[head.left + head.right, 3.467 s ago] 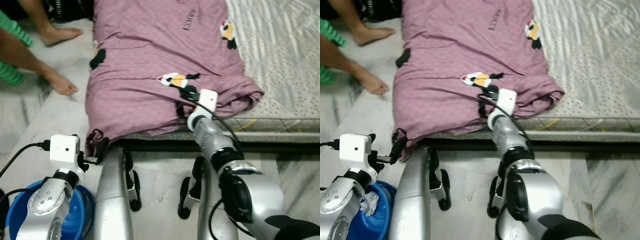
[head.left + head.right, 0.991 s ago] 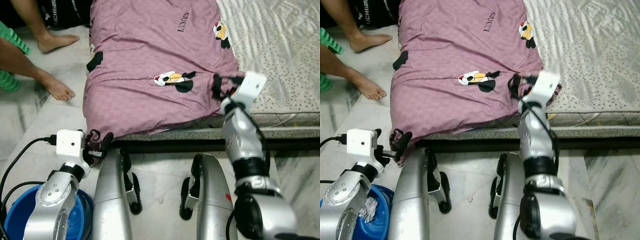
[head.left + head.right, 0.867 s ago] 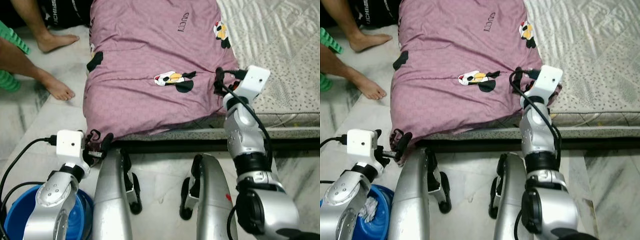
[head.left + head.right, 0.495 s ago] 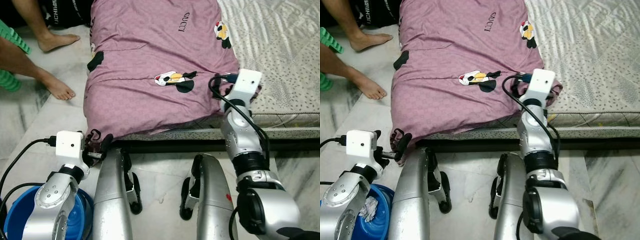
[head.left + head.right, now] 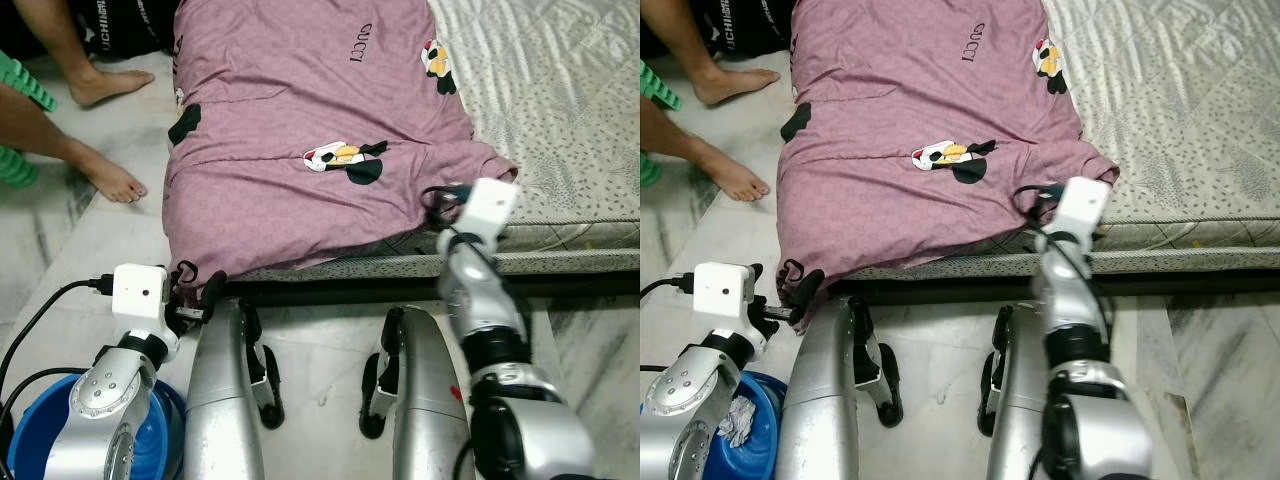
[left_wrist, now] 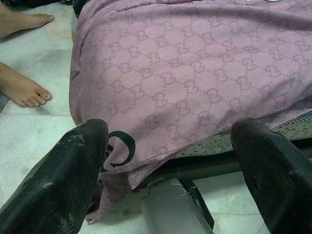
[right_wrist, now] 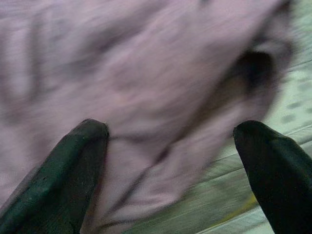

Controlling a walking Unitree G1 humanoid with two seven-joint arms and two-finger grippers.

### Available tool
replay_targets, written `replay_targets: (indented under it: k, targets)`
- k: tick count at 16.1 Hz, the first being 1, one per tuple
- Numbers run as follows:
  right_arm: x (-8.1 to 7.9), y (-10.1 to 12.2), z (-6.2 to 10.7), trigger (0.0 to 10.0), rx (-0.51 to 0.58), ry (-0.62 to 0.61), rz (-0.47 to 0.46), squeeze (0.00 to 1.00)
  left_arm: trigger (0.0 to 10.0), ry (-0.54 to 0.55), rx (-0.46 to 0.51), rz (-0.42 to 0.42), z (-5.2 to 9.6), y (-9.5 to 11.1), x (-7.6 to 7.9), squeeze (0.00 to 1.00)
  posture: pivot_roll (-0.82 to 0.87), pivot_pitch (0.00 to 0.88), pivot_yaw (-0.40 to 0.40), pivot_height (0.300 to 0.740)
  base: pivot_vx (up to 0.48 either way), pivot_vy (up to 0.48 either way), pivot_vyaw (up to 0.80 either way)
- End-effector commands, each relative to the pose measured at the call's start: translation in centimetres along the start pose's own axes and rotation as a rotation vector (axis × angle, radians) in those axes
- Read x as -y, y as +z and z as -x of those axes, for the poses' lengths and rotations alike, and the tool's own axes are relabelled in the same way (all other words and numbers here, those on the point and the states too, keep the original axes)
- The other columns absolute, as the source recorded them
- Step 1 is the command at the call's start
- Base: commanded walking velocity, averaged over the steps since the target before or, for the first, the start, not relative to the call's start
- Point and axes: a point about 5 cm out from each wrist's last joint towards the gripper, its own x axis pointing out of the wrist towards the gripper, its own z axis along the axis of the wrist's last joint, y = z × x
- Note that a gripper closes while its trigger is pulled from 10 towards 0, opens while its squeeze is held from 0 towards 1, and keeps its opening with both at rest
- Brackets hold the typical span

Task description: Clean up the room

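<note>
A mauve blanket (image 5: 300,130) with cartoon prints lies over the left part of the mattress (image 5: 560,110), and its front edge hangs toward the floor. My right gripper (image 5: 437,203) is at the blanket's front right corner (image 7: 161,97), open, with the fabric just ahead of its spread fingers (image 7: 73,165). My left gripper (image 5: 195,288) is low at the blanket's hanging front left corner (image 6: 122,161). It is open and holds nothing.
A blue basin (image 5: 25,440) with a rag in it sits on the marble floor at my lower left. A person's bare feet (image 5: 110,180) rest on the floor at the upper left. My silver legs (image 5: 225,400) stand against the dark bed base (image 5: 340,292).
My right arm swung from the middle of the blanket's front edge to its right corner and ended slightly higher. The left arm stayed put. The camera shifted slightly.
</note>
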Motion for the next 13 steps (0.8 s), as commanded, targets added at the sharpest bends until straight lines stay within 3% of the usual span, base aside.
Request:
replay_targets:
  k: [1,3,4,5,7,8,9,10,11,13]
  targets:
    - [-0.1,-0.7,0.2,10.0,-0.036,0.014,-0.029,0.0,10.0,0.0,-0.022,-0.003,0.4,-0.3,-0.1,0.0,0.22,0.344,0.025,0.572,0.0,0.0,0.0]
    - [-1.2,-0.1,0.0,10.0,-0.023,0.065,-0.089,0.0,10.0,0.002,-0.021,-0.003,0.3,-0.2,-0.2,0.0,0.22,0.343,0.027,0.572,0.0,0.0,0.0]
    - [-2.0,0.7,-0.3,7.9,0.001,0.101,-0.12,0.0,10.0,0.001,-0.019,-0.003,0.3,-0.2,-0.1,0.0,0.22,0.342,0.028,0.572,0.0,0.0,0.0]
    - [-2.5,1.3,-0.5,4.0,0.014,0.113,-0.139,0.0,10.0,-0.001,-0.02,-0.004,0.3,-0.2,-0.1,0.0,0.22,0.34,0.028,0.572,0.0,0.0,0.0]
    - [-3.1,2.1,-1.0,2.8,0.028,0.127,-0.156,0.0,10.0,-0.002,-0.019,-0.004,0.2,-0.2,-0.1,0.0,0.22,0.338,0.027,0.572,0.0,0.0,0.0]
    - [-3.3,2.3,-1.1,3.8,0.029,0.132,-0.161,0.0,10.0,-0.002,-0.018,-0.004,0.1,-0.2,-0.1,0.0,0.22,0.337,0.027,0.572,0.0,0.0,0.0]
    - [-3.5,2.4,-1.2,6.6,0.026,0.136,-0.168,0.0,10.0,0.0,-0.018,-0.004,0.2,-0.2,-0.1,0.0,0.22,0.337,0.027,0.572,0.0,0.0,0.0]
    - [-3.7,2.6,-1.4,3.8,0.023,0.141,-0.177,0.0,10.0,0.001,-0.018,-0.004,0.2,-0.2,-0.1,0.0,0.22,0.337,0.025,0.572,0.0,0.0,0.0]
    - [-3.8,2.7,-1.5,1.8,0.02,0.141,-0.178,0.0,10.0,0.002,-0.019,-0.004,0.2,-0.2,-0.1,0.0,0.22,0.338,0.024,0.572,0.0,0.0,0.0]
    - [-3.7,2.5,-1.7,0.0,0.002,0.122,-0.161,0.0,10.0,0.004,-0.021,-0.003,0.2,-0.2,-0.1,0.0,0.22,0.339,0.021,0.572,0.0,0.0,0.0]
